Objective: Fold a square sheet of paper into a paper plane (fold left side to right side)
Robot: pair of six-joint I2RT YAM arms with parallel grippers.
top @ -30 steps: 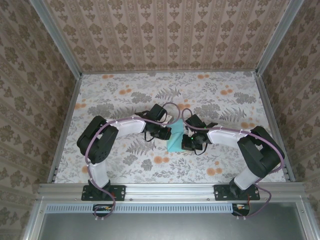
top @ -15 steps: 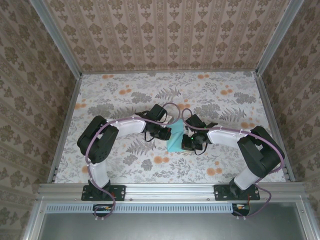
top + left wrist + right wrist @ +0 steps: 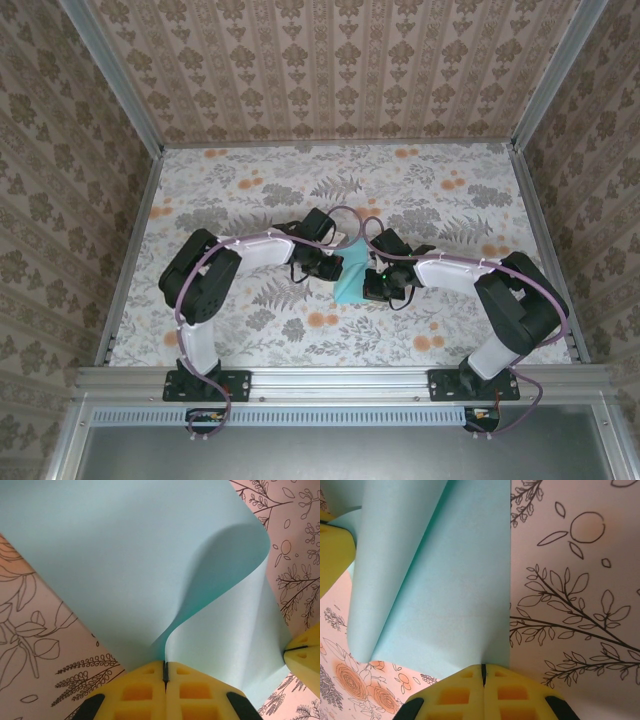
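Two pinches hold the square sheet of paper (image 3: 348,285): the left gripper (image 3: 165,669) is clamped on an edge where the sheet bows upward in a curl, and the right gripper (image 3: 483,670) is clamped on a flatter edge. The sheet sits mid-table (image 3: 250,190) between the two wrists.

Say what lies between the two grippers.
The paper, curled over; the left gripper and right gripper each pinch an edge, as both wrist views show.

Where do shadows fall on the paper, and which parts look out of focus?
Left wrist: a soft shadow lies under the curled flap of the paper; the fingers look slightly blurred. Right wrist: faint shading follows the paper's fold; the tablecloth print is sharp.
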